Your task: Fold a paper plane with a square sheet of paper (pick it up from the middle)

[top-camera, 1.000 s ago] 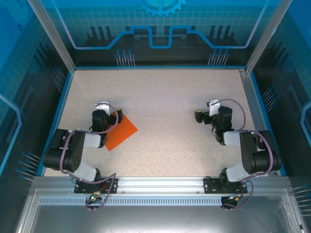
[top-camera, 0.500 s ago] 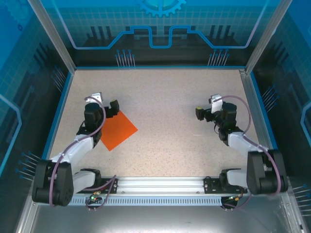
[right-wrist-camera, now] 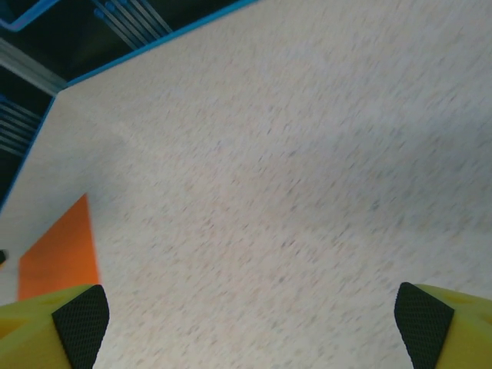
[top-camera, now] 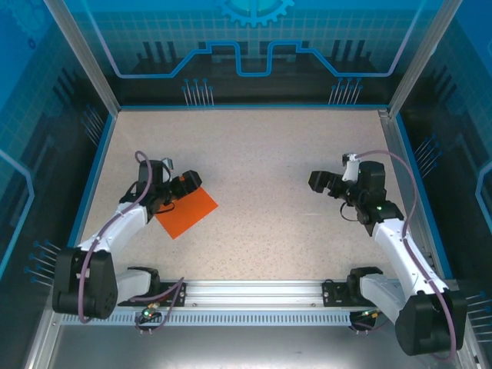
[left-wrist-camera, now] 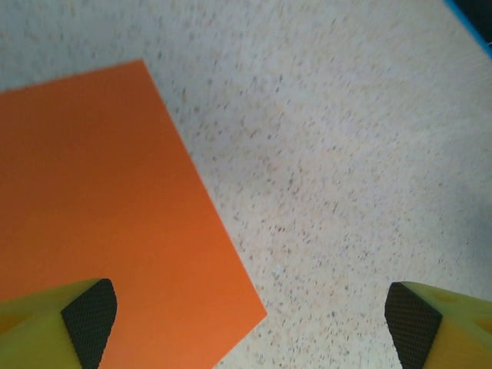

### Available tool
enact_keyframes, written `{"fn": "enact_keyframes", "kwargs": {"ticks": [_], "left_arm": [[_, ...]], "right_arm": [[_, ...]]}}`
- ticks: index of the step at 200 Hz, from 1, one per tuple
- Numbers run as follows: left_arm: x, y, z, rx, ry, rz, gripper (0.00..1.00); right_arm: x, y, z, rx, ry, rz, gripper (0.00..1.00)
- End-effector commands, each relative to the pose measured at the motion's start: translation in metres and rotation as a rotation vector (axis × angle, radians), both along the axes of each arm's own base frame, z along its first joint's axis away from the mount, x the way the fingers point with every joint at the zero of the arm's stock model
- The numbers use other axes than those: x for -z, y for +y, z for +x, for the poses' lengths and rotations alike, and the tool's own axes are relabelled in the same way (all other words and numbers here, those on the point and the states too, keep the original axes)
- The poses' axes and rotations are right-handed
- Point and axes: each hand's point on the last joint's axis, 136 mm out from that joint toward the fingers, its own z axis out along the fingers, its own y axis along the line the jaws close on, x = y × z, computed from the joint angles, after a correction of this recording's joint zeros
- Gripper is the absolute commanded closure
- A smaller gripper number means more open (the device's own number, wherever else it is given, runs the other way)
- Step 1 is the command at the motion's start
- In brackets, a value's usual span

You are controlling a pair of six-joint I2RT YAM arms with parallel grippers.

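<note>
The square sheet of paper (top-camera: pixel 187 212) is bright orange and lies flat and unfolded on the speckled table, left of centre. My left gripper (top-camera: pixel 183 184) hangs low over the sheet's far corner. In the left wrist view the sheet (left-wrist-camera: pixel 100 215) covers the left side. Its corner ends between the widely spread yellow fingertips (left-wrist-camera: pixel 88 315) of the open left gripper (left-wrist-camera: pixel 250 323), which hold nothing. My right gripper (top-camera: pixel 323 183) is open over bare table at the right. In its wrist view the right gripper (right-wrist-camera: pixel 252 327) is empty and the sheet (right-wrist-camera: pixel 61 254) lies far off. No paper plane is in view.
The speckled table (top-camera: pixel 261 154) is ringed by a blue rim and transparent enclosure walls (top-camera: pixel 254 46). A metal rail (top-camera: pixel 254 292) with both arm bases runs along the near edge. Open tabletop lies between the two grippers.
Both arms have raised their grippers. The left gripper has risen slightly over the sheet's far corner. The sheet has not moved.
</note>
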Motion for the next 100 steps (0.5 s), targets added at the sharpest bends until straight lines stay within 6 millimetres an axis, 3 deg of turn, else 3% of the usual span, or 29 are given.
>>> {"fn": "enact_keyframes", "kwargs": {"ticks": [1, 61, 100], "left_arm": [[0.008, -0.005, -0.006, -0.007, 0.107, -0.05, 0.08], [0.044, -0.023, 0.007, 0.038, 0.232, 0.004, 0.1], [0.064, -0.052, 0.008, 0.116, 0.287, 0.024, 0.09]], "right_arm": [[0.008, 0.032, -0.017, -0.108, 0.15, 0.094, 0.0], [0.034, 0.053, -0.018, -0.172, 0.281, 0.0, 0.0], [0.05, 0.048, -0.021, -0.135, 0.329, -0.055, 0.0]]}}
